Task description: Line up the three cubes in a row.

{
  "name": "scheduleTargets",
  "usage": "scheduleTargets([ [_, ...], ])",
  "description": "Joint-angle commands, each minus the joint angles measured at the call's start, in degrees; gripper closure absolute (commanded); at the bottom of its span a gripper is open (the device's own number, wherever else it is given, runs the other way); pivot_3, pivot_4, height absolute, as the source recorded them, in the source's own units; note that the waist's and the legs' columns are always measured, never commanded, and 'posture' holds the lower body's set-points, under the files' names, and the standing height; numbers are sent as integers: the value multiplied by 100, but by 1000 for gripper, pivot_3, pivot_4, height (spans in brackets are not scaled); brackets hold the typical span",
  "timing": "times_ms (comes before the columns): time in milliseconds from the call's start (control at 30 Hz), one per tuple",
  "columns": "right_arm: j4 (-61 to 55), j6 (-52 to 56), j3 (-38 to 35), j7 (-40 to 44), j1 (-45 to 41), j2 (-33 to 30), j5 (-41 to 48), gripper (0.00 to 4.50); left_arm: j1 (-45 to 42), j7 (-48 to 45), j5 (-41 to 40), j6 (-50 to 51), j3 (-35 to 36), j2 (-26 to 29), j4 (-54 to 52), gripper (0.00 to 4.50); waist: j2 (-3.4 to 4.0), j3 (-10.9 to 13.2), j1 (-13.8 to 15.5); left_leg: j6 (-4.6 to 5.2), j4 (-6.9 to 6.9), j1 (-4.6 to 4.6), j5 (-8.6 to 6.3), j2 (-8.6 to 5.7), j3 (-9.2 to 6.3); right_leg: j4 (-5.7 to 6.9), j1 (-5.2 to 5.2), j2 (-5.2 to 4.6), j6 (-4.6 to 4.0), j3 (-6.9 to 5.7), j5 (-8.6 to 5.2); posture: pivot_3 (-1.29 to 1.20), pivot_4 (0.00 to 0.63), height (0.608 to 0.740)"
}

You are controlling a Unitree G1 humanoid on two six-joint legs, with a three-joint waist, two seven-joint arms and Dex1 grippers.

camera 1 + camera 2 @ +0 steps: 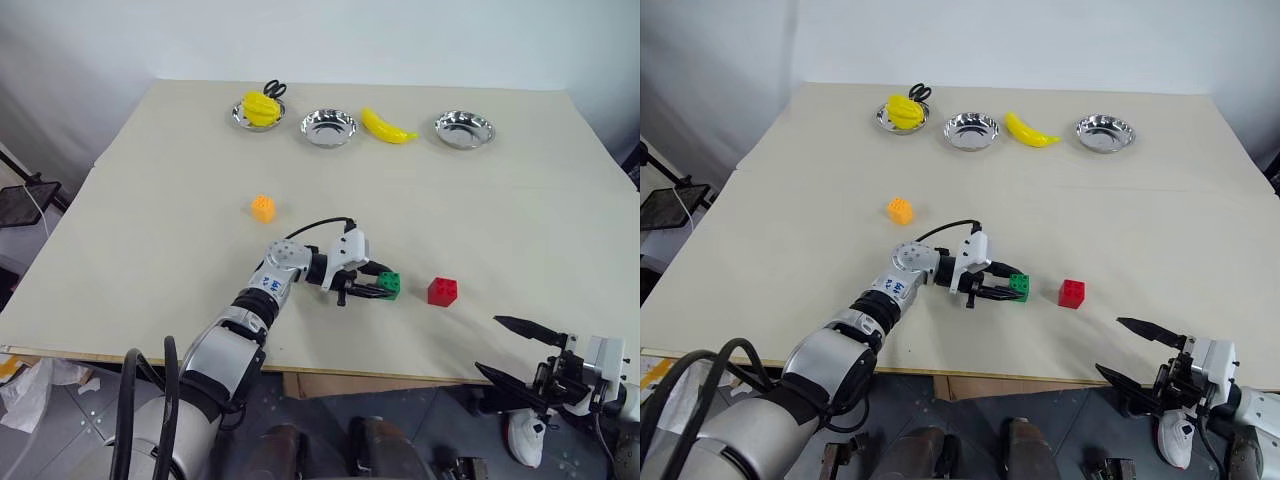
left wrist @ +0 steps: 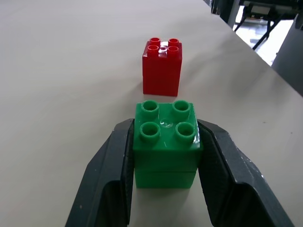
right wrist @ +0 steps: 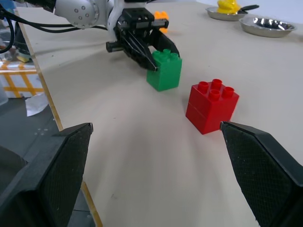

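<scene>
1. Left gripper [image 1: 372, 291] clamped on green cube [image 1: 389, 285], one finger flat on each side; cube on the surface or barely off it, can't tell which.
2. Red cube [image 1: 442, 291] just beside green, small gap between, roughly in line along the near part of the surface [image 1: 520, 230].
3. Orange cube [image 1: 263, 208] well apart, farther back and to the left. Not in the row yet.
4. Right gripper [image 1: 1140, 352] spread wide, nothing held, hanging off the near edge to the right, red cube ahead between its fingers [image 3: 265, 165] in the wrist view.
5. Risk: pushing green further toward red could bump red and skew or shift it. Cause: small gap, grip low on the cube sides.
6. Risk: release with green slightly tilted or lifted leaves it dropped, rotated out of square with red. Cause: no clear view of the base contact.
7. Risk: finger opening outward could clip red if green ends up touching it. Safer to leave a small gap.
8. Risk: orange likely needs a long carry; placing it on the near-left of green means crossing the left arm's own path. Knock on green probable if approach is low.
9. Risk: bowls [image 1: 329, 127] and banana [image 1: 388, 126] at the far edge are far from the action; low concern.
</scene>
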Motion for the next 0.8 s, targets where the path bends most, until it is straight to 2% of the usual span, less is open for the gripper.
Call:
scheduleTargets([
  [33, -236, -2, -155, -30, 89, 58, 43, 0, -123, 16, 155, -86, 9, -103, 90, 3019, 0, 0, 6, 0, 1, 0, 0, 0, 1, 0, 0, 0, 0, 1, 0, 0, 150, 740],
  [300, -243, -22, -149, 17, 202, 72, 18, 0, -207, -107, 349, -61, -8, -43, 235, 3019, 0, 0, 12, 1, 1, 0, 0, -1, 1, -1, 1, -1, 0, 2, 0, 0, 150, 740],
  [367, -211, -23, -143, 24, 170, 70, 15, 0, -234, -36, 329, 9, 58, -12, 252, 2279, 0, 0, 10, 1, 1, 1, 0, 0, 0, 0, 1, -1, 0, 2, 0, 0, 150, 740],
  [600, -78, 27, -110, 97, -18, 40, -1, 0, -162, -62, 147, -260, 380, 135, 88, 173, -2, 1, -2, 0, 1, -1, 0, 0, 0, 2, -2, -1, 0, 2, 0, 0, 150, 740],
  [633, -57, 39, -111, 105, -65, 34, 5, 0, -111, -98, 116, -291, 431, 192, 30, 36, -1, 1, -4, 0, 1, 0, 0, 0, 0, 2, -2, -1, 0, 2, 0, 0, 150, 740],
  [800, 58, 96, -131, 107, -329, 79, 53, 0, 707, -584, -164, -419, 636, 843, -753, 36, 3, -2, -111, -5, -4, 4, -1, 2, 0, 12, -6, 0, -1, 2, 0, 0, 150, 740],
])
